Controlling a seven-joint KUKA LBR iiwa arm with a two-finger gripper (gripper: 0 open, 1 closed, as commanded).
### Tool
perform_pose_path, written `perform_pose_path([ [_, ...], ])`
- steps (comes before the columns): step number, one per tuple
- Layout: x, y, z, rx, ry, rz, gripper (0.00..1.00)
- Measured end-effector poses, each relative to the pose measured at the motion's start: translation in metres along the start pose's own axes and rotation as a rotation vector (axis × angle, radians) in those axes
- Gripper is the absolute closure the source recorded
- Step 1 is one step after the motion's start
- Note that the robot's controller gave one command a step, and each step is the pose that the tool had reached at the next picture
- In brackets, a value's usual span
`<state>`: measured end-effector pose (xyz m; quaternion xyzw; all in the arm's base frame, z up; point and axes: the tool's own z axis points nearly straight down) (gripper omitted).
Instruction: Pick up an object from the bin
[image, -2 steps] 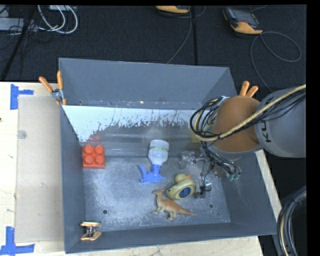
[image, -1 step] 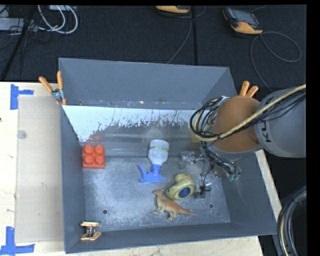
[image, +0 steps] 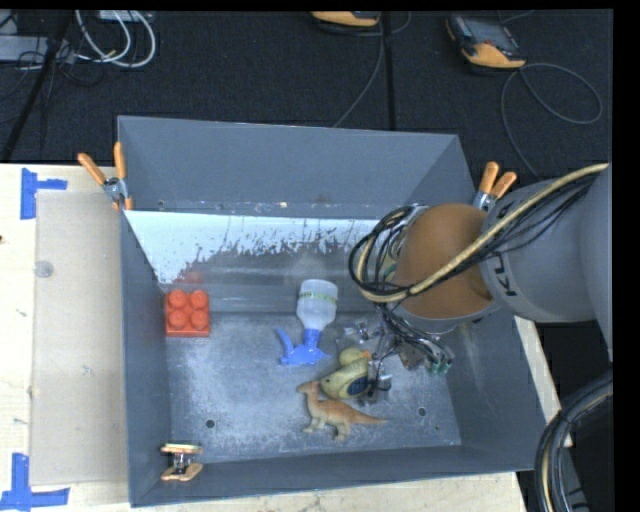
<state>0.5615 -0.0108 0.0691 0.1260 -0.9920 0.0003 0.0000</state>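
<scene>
My gripper (image: 381, 368) hangs low in the right half of the bin, its tip down at the right end of a small yellow-green rounded toy (image: 345, 381). Just in front of that toy lies a tan toy dinosaur (image: 336, 411) on its side. A little to the left a blue plastic piece (image: 299, 350) rests on the floor. A whitish translucent bottle (image: 317, 303) leans above the blue piece.
A red studded building block (image: 187, 312) lies alone at the left, near the back wall. The arm with its orange cover and looping cables reaches in over the bin's right wall.
</scene>
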Motion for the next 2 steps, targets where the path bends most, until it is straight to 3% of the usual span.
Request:
perform_pose_path([
  [1,0.0,0.0,0.0,0.0,0.0,0.0,1.0],
  [2,0.0,-0.017,-0.174,0.002,-0.008,0.015,1.0],
])
